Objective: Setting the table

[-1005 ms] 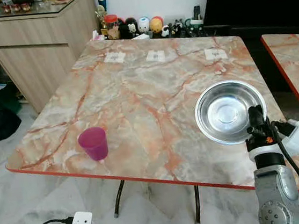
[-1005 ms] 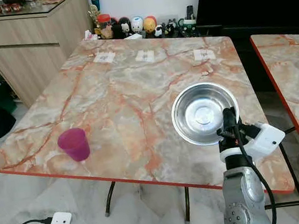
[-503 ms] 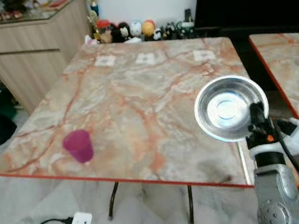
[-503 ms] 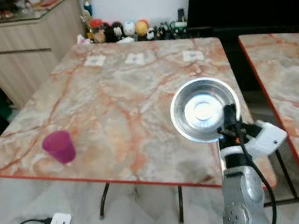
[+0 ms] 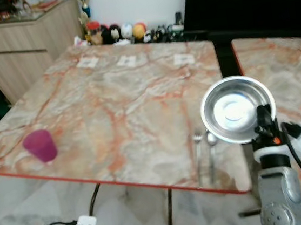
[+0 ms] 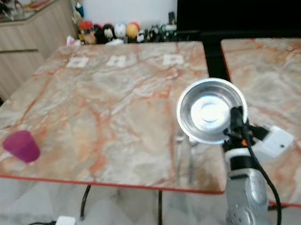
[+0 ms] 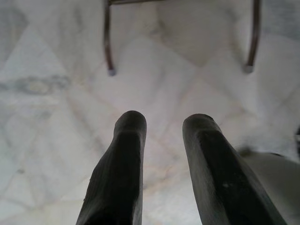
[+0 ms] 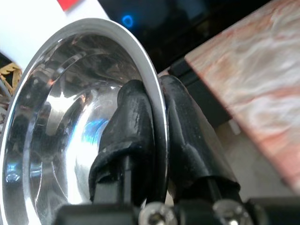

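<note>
My right gripper (image 5: 263,115) is shut on the near rim of a shiny steel bowl (image 5: 236,108), held upright in the air at the near right corner of the marble table (image 5: 122,99). In the right wrist view the two fingers (image 8: 136,117) pinch the bowl's rim (image 8: 154,93). A fork (image 5: 198,151) and a spoon (image 5: 211,148) lie side by side on the table just left of the bowl. A pink plastic cup (image 5: 39,145) stands near the table's front left edge. My left gripper (image 7: 163,126) hangs open low over the floor.
A second marble table (image 5: 281,70) stands close on the right, with a narrow gap between them. Small figurines (image 5: 120,33) line the far edge. A wooden sideboard (image 5: 17,41) stands at the back left. Three white cards (image 5: 128,61) lie on the far part of the table.
The camera has swung to the right, so the cup and table slid left in view. The fork and spoon have come into sight beside the bowl. The right gripper keeps its hold on the bowl.
</note>
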You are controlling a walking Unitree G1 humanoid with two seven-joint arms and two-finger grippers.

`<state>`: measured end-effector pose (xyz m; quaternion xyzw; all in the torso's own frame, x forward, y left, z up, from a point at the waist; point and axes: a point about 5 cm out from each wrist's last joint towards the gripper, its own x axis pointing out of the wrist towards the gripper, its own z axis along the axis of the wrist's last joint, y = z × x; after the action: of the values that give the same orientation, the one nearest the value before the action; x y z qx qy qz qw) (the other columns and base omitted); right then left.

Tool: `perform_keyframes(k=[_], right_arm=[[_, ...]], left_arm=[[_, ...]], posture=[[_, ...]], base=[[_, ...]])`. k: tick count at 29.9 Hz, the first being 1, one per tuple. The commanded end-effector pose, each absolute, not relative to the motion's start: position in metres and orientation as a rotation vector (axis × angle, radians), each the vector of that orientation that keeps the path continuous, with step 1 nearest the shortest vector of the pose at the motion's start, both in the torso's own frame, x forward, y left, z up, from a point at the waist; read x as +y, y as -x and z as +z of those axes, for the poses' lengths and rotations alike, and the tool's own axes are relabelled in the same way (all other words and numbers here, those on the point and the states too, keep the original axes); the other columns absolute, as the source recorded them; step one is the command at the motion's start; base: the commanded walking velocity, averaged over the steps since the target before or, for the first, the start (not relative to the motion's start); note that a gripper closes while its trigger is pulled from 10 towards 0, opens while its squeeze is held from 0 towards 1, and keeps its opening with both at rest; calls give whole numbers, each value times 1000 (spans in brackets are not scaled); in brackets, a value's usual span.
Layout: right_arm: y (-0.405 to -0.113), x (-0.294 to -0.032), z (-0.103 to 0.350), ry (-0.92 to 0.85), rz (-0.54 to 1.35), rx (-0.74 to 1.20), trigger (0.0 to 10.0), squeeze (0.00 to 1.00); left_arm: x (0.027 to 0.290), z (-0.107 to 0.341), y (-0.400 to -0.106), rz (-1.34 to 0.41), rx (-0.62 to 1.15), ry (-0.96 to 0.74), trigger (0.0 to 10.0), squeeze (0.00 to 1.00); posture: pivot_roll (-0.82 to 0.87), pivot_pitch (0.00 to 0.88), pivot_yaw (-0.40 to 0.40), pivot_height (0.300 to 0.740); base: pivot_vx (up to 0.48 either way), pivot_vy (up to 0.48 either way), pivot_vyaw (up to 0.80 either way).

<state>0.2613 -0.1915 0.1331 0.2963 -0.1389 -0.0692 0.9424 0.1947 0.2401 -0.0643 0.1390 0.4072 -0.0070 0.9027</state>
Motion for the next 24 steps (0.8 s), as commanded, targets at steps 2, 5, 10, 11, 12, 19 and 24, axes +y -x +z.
perform_keyframes(k=[2,5,10,11,12,19,24], right_arm=[[-265,-179,139,-675,-132,-306,10000,0],[-265,-180,139,-675,-139,-315,10000,0],[-264,-183,141,-681,-159,-340,10000,0],[-264,-183,141,-682,-159,-340,10000,0],[-264,-183,141,-680,-160,-339,10000,0],[-264,-183,141,-681,-160,-339,10000,0],[-264,-182,140,-687,-164,-339,10000,0]], left_arm=[[247,-63,-194,-8,854,-309,10000,0],[247,-63,-195,-8,850,-308,10000,0],[246,-62,-196,-9,845,-306,10000,0],[246,-62,-196,-9,845,-306,10000,0],[246,-62,-196,-9,843,-305,10000,0],[246,-61,-197,-8,838,-303,10000,0],[247,-61,-197,-10,838,-304,10000,0]], posture=[[46,22,-2,740],[44,27,0,740],[44,29,0,740],[43,30,1,740],[43,30,1,740],[43,31,1,740],[44,24,5,740]], base=[[0,-480,-784],[0,-480,-712],[0,-480,-116],[0,-480,0],[0,-480,0],[0,-480,0],[0,-480,0]])
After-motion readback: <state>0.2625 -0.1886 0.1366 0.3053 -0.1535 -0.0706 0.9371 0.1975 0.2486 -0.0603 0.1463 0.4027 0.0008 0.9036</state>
